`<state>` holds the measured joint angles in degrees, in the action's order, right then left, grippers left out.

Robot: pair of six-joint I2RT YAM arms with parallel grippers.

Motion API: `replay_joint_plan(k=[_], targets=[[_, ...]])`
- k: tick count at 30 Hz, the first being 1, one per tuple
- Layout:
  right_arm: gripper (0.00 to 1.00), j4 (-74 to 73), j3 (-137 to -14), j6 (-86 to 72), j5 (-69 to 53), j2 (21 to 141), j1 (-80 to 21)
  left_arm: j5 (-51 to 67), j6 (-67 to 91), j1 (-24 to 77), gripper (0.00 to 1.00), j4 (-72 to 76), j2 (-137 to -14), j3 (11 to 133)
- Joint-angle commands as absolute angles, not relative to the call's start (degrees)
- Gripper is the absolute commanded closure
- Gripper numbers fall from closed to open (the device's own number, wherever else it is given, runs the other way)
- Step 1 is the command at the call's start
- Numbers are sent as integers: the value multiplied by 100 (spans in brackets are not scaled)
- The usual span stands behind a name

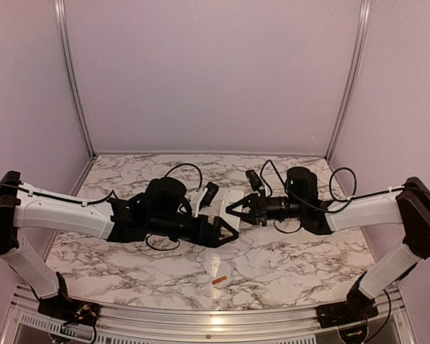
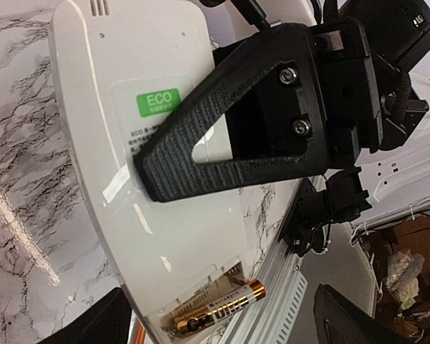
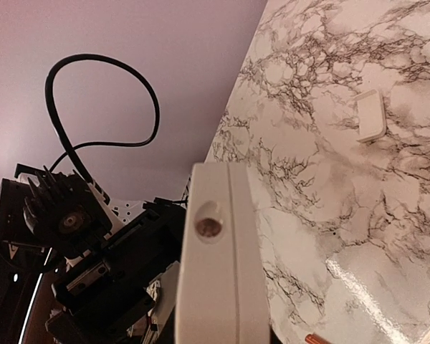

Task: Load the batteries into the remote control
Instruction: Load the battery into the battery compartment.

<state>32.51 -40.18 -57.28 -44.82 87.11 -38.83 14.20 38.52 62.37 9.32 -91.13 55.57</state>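
We see the right hand (image 1: 236,209) pinching the remote (image 2: 129,179) across its flat faces. One black finger (image 2: 201,178) is pressed on the plain back beside the green sticker, and the remote appears to be held above the tabletop (image 1: 294,265). The left hand (image 1: 228,231) is spread wide around the remote's open end and grips nothing. A gold battery (image 2: 215,309) lies in the uncovered bay; it looks tilted rather than fully seated, though we cannot be sure. The orange battery (image 1: 219,279) lies on the tabletop, apart from both hands and nearer the arm bases. The battery cover (image 3: 370,115) lies on its own on the marble.

Our main worry is the gold battery: with no cover on, any tip of the remote toward its open end could let it slide out. A push from the left hand could also twist the remote in its narrow pinch. The orange battery is round and may roll away when we reach for it.
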Motion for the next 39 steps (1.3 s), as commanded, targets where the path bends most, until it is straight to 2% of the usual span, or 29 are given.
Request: replay_joint_plan(k=[1,8,23,29,39], targets=[[100,3451,-4096,-5793,-4456,8707,-3954,1610,3853,6267,11,1152,-9261,5700],[100,3463,-4076,-5816,-4439,8725,-4016,1607,3896,6267,15,1170,-9312,5717],[100,3454,-4043,-5812,-4429,8682,-4026,1632,3959,6262,33,1240,-9410,5740],[100,3471,-4056,-5822,-4430,8692,-4025,1606,3941,6236,36,1178,-9389,5774],[100,3468,-4076,-5815,-4463,8684,-4025,1692,3991,6209,48,1275,-9370,5691]])
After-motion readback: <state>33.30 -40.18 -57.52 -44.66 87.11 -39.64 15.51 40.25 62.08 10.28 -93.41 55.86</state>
